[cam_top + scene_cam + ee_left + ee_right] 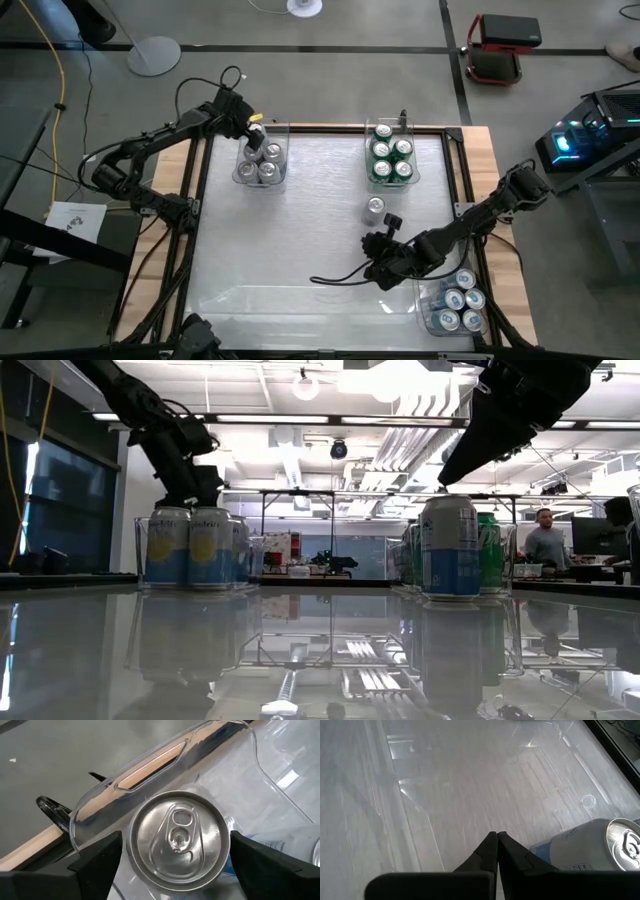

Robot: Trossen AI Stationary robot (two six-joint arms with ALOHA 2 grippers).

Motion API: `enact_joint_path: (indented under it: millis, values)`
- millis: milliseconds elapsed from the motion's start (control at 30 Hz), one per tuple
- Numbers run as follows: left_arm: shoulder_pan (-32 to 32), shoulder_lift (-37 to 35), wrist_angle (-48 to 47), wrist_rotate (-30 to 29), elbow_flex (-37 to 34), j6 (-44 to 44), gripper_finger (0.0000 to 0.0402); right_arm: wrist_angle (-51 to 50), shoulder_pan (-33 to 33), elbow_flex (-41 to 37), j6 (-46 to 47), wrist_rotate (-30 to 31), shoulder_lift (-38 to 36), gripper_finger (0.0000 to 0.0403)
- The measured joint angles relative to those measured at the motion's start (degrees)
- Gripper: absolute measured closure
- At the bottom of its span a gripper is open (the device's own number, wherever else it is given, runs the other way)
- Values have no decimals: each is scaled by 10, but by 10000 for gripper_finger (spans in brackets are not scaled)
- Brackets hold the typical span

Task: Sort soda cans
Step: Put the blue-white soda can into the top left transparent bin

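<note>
Left tool (172,857) over the far-left clear bin (262,160), fingers spread either side of a can top (176,839); right tool (496,840) pressed together above the tabletop (300,230), near a lone can (375,208); green cans (390,158) binned far-centre, more cans (460,300) near-right

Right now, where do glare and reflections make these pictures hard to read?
Low view: the glossy table mirrors ceiling lights and cans. Left wrist view: glare streaks the clear bin's rim behind the can top. Right wrist view: pale sheen across the table.
</note>
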Motion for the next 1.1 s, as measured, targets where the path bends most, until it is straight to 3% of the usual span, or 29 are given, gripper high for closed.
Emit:
enact_joint_path:
  millis: [200,500,667,800,933,1100]
  values:
    - [-1,-32,-80,-57,26,37,62,0,0,0,2,17,0,403]
    - [-2,-107,-131,-60,60,30,62,3,0,0,0,63,-18,403]
    - [-18,-153,-152,-60,61,12,62,-25,-1,0,-1,125,-75,396]
    - [-51,-195,-143,-61,41,-25,62,-45,-24,0,-26,154,-156,364]
    - [-104,-232,-133,-86,11,-58,62,-24,-74,0,-118,85,-222,299]
    - [-178,-272,-99,-109,-49,-110,62,-32,-167,0,-204,-107,-242,187]
